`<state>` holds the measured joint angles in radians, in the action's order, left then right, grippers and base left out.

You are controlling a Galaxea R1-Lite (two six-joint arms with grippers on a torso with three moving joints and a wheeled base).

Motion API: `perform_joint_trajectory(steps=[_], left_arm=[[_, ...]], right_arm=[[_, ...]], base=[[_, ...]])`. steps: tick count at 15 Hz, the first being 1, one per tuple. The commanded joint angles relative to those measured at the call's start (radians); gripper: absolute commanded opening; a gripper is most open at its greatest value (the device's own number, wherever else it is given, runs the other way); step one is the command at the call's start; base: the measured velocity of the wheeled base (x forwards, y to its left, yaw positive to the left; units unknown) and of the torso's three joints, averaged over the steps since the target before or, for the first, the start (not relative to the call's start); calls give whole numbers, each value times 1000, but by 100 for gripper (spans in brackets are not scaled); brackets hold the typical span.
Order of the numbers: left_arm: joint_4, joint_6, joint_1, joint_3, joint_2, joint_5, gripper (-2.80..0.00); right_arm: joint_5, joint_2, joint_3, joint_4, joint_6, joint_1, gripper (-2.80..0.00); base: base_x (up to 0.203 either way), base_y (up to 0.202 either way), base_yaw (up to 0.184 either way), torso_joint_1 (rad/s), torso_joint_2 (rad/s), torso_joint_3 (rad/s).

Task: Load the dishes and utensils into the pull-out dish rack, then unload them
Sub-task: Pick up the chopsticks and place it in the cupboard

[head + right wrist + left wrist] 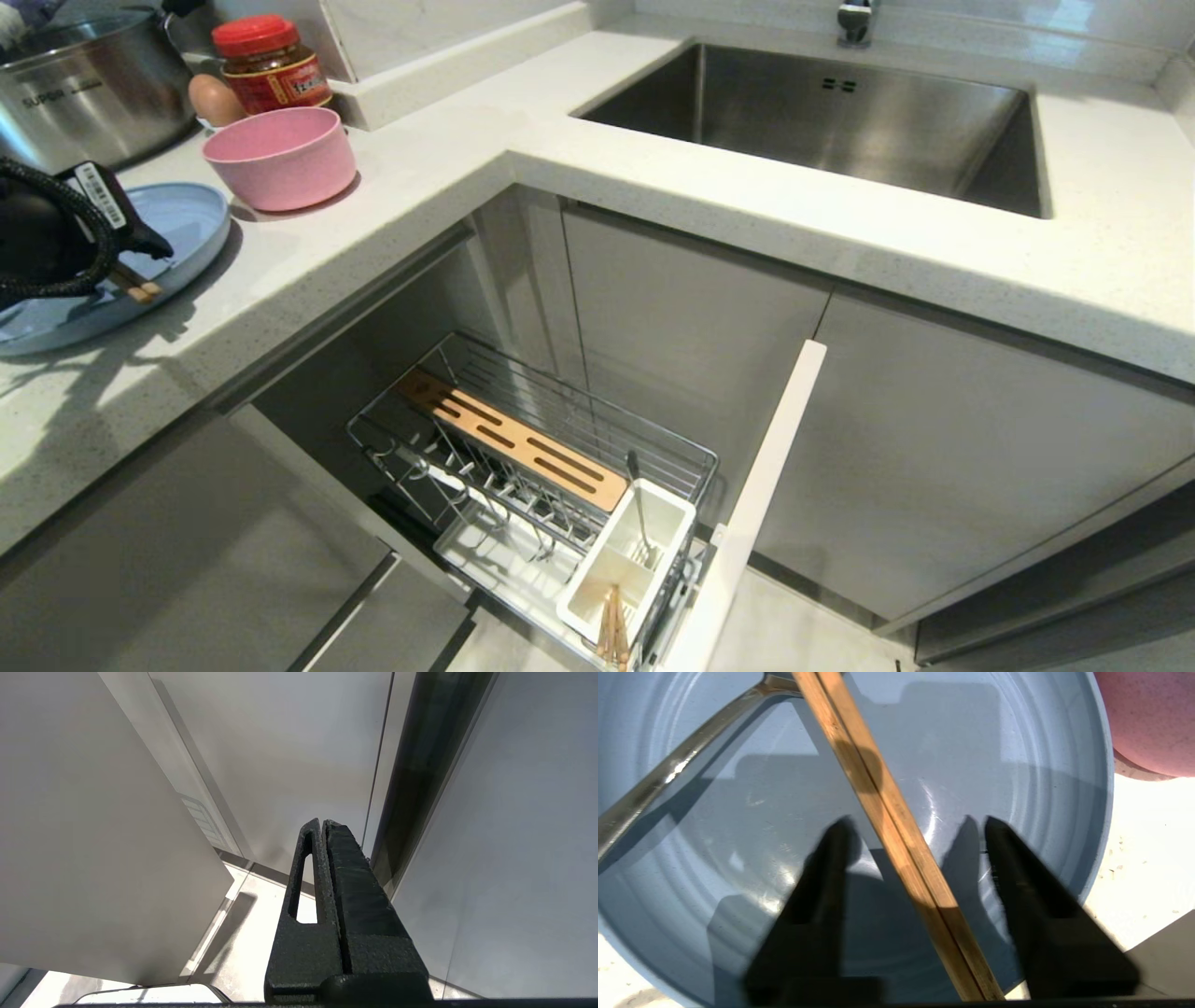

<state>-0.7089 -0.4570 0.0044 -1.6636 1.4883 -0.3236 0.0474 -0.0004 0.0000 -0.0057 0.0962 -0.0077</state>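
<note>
Bright daylight falls hard on the pale speckled stone bench (448, 177), so its sunlit patches near the round light-blue shallow plate (1041, 756) wash out to white. The black left tool (917, 830) throws crisp dark shadows across the plate, and glare streaks the slim silver metal utensil (668, 770). The tool's fingers (1017, 868) look soft-edged with blur. Bench edges bow toward the head view's borders. The grey cabinet recess at 7 o'clock lies dim.
</note>
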Motion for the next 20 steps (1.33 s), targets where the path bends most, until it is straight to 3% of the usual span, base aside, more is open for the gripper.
perform_joint_trajectory(steps=[1,11,20], left_arm=[[-3,-3,-1,-1,0,-2,-280],[-3,-4,-1,-13,-16,-9,-280],[0,-6,-41,-67,-284,-10,-280]], right_arm=[[0,-4,0,0,0,0,-280],[0,-4,0,0,0,0,-280],[0,-4,0,0,0,0,-280]], base=[[0,0,0,0,0,0],[0,0,0,0,0,0],[0,0,0,0,0,0]])
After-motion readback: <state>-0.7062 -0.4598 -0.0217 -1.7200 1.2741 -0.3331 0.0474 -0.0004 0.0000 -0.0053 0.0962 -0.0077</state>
